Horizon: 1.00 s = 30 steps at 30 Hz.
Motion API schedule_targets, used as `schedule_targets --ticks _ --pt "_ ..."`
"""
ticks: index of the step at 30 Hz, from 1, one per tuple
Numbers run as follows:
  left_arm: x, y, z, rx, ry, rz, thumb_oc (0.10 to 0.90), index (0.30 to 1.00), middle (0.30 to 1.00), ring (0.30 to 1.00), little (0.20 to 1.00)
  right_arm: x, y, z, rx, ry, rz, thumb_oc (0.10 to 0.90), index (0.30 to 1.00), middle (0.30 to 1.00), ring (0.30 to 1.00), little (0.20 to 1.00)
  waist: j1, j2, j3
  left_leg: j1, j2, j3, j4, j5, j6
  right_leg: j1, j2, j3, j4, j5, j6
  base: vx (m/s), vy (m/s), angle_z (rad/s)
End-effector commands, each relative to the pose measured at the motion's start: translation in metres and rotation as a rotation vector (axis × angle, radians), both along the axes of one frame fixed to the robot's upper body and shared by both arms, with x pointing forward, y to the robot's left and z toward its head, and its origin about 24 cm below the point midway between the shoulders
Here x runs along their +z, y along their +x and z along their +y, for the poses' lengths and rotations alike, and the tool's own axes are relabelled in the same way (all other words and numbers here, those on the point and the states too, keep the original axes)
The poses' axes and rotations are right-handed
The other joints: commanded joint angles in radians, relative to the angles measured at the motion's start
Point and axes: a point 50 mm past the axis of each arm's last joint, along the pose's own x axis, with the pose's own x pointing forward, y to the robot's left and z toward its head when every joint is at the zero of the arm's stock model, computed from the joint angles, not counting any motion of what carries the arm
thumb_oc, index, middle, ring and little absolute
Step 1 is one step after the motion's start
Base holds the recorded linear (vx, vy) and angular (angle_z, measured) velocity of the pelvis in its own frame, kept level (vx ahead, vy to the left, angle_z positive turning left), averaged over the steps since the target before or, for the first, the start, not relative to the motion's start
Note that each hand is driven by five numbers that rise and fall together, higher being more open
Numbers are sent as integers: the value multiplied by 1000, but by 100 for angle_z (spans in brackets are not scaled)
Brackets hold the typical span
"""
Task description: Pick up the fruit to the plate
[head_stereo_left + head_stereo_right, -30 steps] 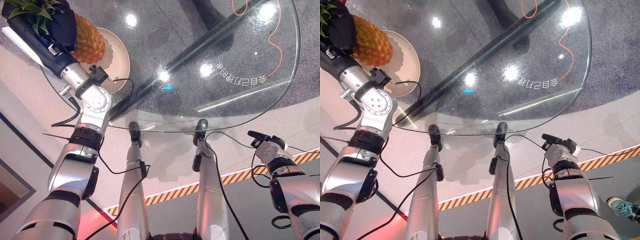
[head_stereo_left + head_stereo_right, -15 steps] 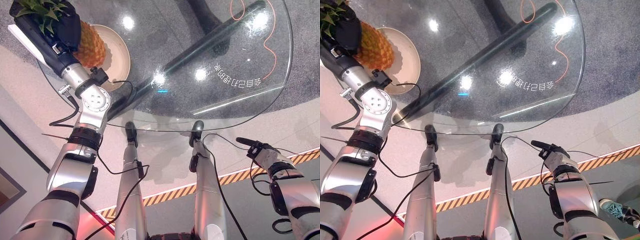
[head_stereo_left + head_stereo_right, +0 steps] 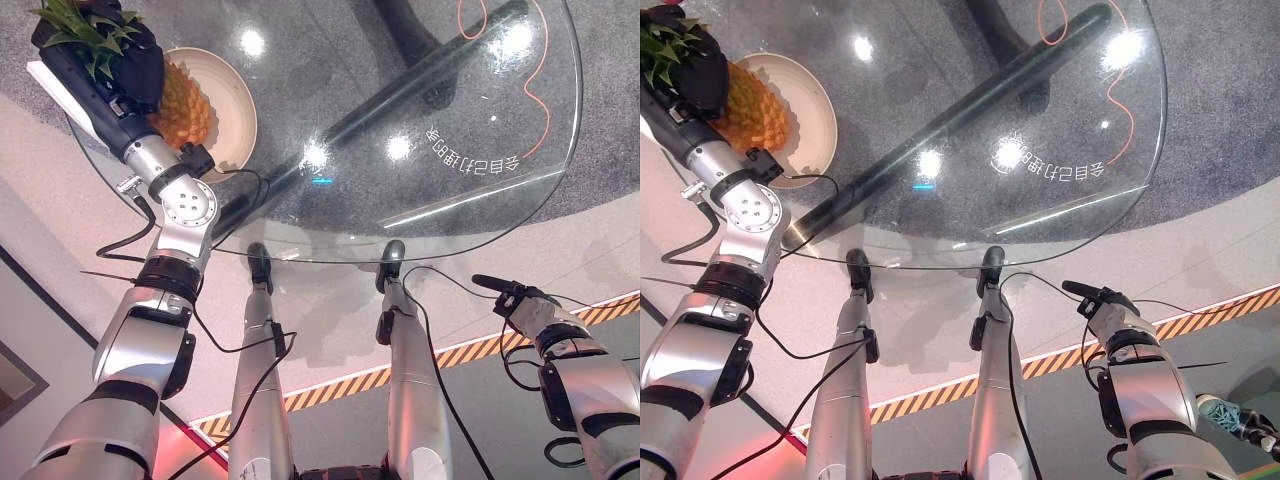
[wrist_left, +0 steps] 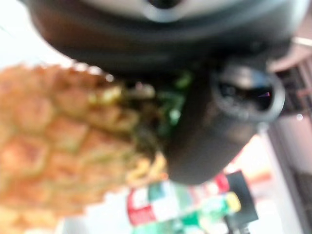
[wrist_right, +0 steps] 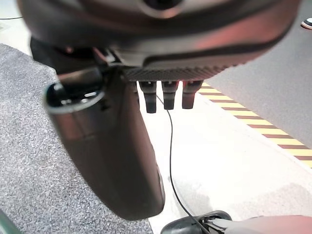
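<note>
1. Left eye view: the left hand (image 3: 120, 62) curls round the pineapple (image 3: 182, 102) near its leafy crown, at about 10 o'clock on the glass worktop (image 3: 420, 120).
2. The pineapple's body lies over the cream plate (image 3: 238, 105).
3. The right hand (image 3: 512, 297), fingers straight, hangs off the worktop near 4 o'clock.

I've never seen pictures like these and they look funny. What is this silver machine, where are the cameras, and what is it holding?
It is a robot with two silver arms. Two pictures come from cameras in its head, looking down; two come from cameras on its wrists. In front stands a round glass table with a cream plate on it. The left robot hand grips a pineapple near its green leaves, over the plate. The blurry close picture shows that pineapple from the left wrist. The right robot hand hangs beside the table, fingers straight, holding nothing.
</note>
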Motion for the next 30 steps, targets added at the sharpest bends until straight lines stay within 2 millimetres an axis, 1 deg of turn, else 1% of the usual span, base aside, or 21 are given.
schedule_targets --ticks 1,6,8,9,11,12,13,14,15,16,17,18,19,20,30 --pt "64 -19 12 25 47 -261 100 300 300 300 200 -14 -25 -22 -46 -99 124 800 900 900 900 900 19 -22 -24 -11 -28 -3 82 -116 14 45 67 -34 -60 -21 -12 0 0 0" --pt "68 -20 13 22 40 -282 100 300 300 300 200 -10 -22 -22 -46 -104 117 800 900 900 900 900 19 -22 -24 -14 -28 -4 84 -117 14 42 67 -35 -59 -24 -13 0 0 0" --pt "69 -21 12 23 41 -291 100 300 300 300 200 -10 -22 -22 -47 -106 114 800 900 900 900 900 18 -22 -24 -22 -30 -5 84 -111 15 34 66 -34 -60 -19 -15 0 0 0" --pt "69 -21 12 19 41 -291 100 300 300 300 200 -12 -23 -23 -49 -107 118 800 900 900 900 900 19 -21 -24 -16 -29 -6 87 -119 14 39 68 -33 -55 -27 -14 0 0 0" --pt "70 -21 10 16 43 -297 105 305 305 305 205 -12 -24 -23 -50 -107 115 800 900 900 900 900 18 -22 -24 -24 -31 -7 87 -112 15 32 67 -33 -55 -21 -15 0 0 0" --pt "70 -21 9 12 48 -293 105 305 305 305 205 -13 -24 -23 -51 -109 118 800 900 900 900 900 20 -22 -24 -16 -29 -7 87 -119 14 41 68 -34 -53 -29 -14 0 0 0" --pt "70 -21 8 6 47 -295 427 580 580 580 527 -12 -24 -23 -52 -110 115 800 900 900 900 900 21 -23 -24 -17 -28 -7 86 -118 14 41 69 -35 -54 -28 -14 0 0 0" --pt "71 -21 8 3 48 -298 449 599 599 599 549 -10 -23 -24 -53 -111 109 800 900 900 900 900 20 -23 -24 -24 -30 -7 84 -110 15 35 67 -36 -57 -21 -14 0 0 0" --pt "71 -21 8 1 48 -299 512 653 653 653 612 -10 -23 -24 -55 -112 107 800 900 900 900 900 21 -24 -24 -24 -30 -7 85 -110 15 35 67 -36 -57 -21 -14 0 0 0" --pt "72 -21 8 -2 48 -300 531 669 669 669 631 -10 -23 -24 -55 -114 106 800 900 900 900 900 21 -24 -24 -25 -30 -8 85 -110 15 34 67 -36 -57 -21 -14 0 0 0" --pt "72 -21 8 -5 49 -302 580 712 712 712 680 -9 -22 -24 -55 -115 105 800 900 900 900 900 20 -25 -24 -26 -29 -9 86 -111 15 33 67 -36 -58 -20 -14 0 0 0" --pt "73 -22 7 -11 48 -305 668 787 787 787 768 -9 -22 -24 -55 -115 104 800 900 900 900 900 20 -25 -24 -29 -30 -9 88 -111 15 30 68 -36 -56 -20 -15 0 0 0" --pt "71 -21 6 -13 49 -302 707 820 820 820 807 -10 -22 -23 -55 -116 107 800 900 900 900 900 21 -24 -24 -23 -28 -9 91 -119 14 36 69 -36 -53 -27 -14 0 0 0" --pt "71 -22 6 -15 50 -304 800 900 900 900 900 -10 -22 -24 -55 -116 107 800 900 900 900 900 21 -25 -24 -24 -28 -9 91 -119 14 35 69 -36 -53 -27 -14 0 0 0" --pt "66 -23 4 -43 56 -312 800 900 900 900 900 -10 -21 -21 -62 -110 102 800 900 900 900 900 28 -26 -24 -32 -29 -10 88 -113 15 30 65 -42 -58 -19 -13 0 0 0"
